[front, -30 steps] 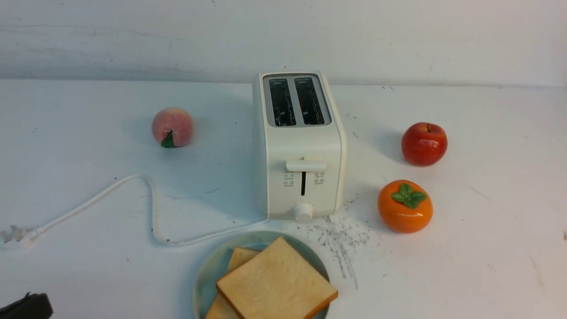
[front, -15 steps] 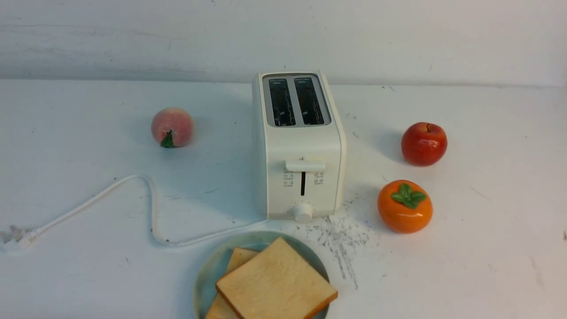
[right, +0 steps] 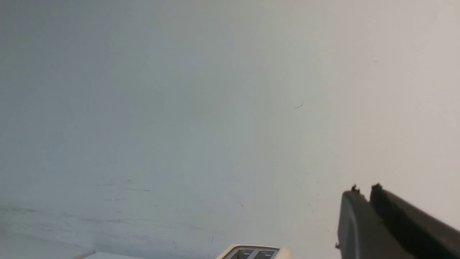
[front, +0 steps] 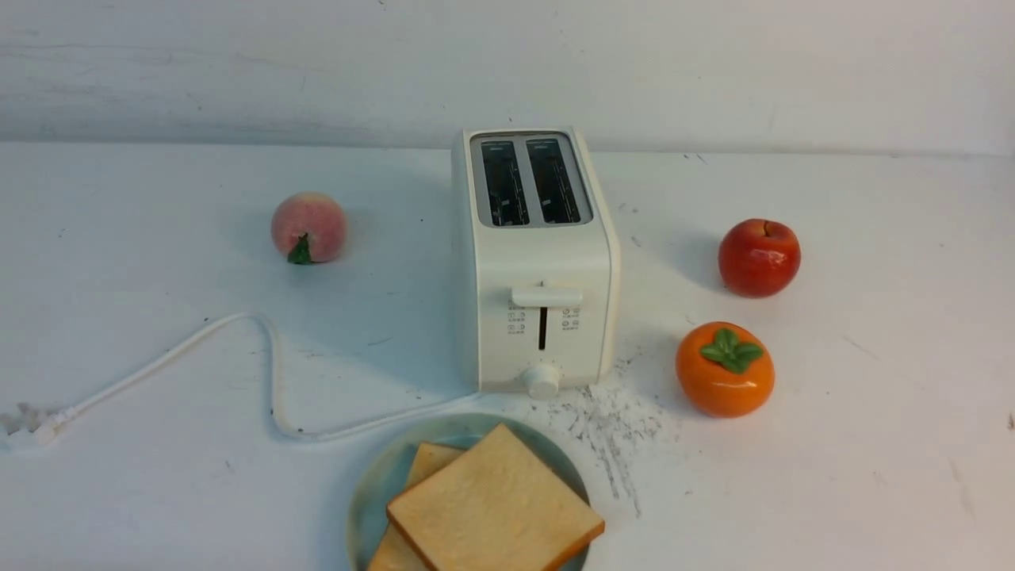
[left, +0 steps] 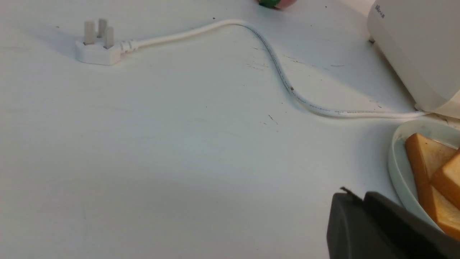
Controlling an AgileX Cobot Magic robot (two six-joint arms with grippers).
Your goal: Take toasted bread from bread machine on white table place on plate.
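White table (front: 872, 476) | peach (front: 308, 227), apple (front: 759, 258), persimmon (front: 725, 369) flank bread machine (front: 535, 262) | both tools closed, empty.

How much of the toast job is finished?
Done: both toast slices lie stacked on the plate, and the toaster slots look empty. In hand: nothing; the left gripper and right gripper hold nothing. Left: nothing visible.

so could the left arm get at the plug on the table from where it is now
Probably yes. In the left wrist view the plug lies prongs up on bare white table, with only its cord trailing away toward the bread machine. Nothing stands between it and the left end effector, whose jaws look together.
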